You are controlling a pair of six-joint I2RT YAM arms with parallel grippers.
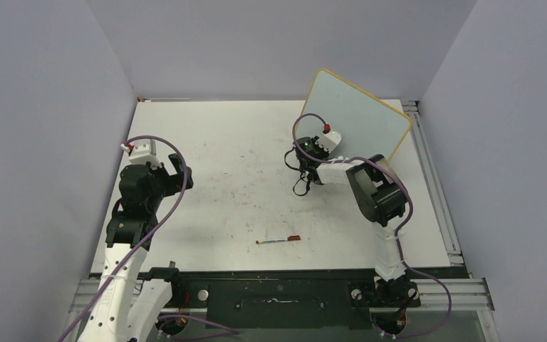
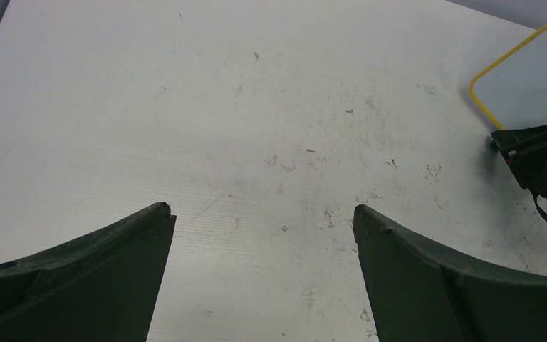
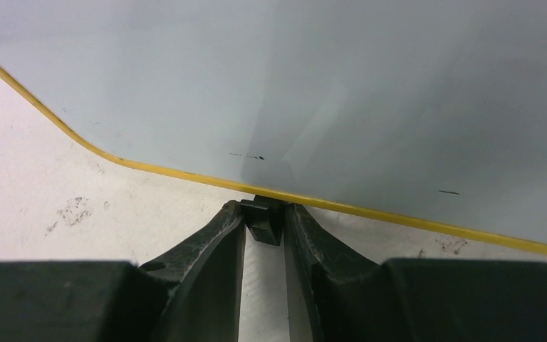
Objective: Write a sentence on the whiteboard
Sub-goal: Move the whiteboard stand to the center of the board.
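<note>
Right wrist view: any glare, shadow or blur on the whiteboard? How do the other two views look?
Right wrist: no glare; the whiteboard looks sharp and evenly dull grey-blue, with a faint dark patch above the right gripper. Left wrist: table evenly lit, left gripper dark and soft-edged. Top external: sharp, evenly lit, shadows faint.

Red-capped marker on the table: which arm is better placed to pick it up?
Left, probably. The left gripper hangs open and empty; the right gripper is clamped on the small black foot of the yellow-framed whiteboard.
</note>
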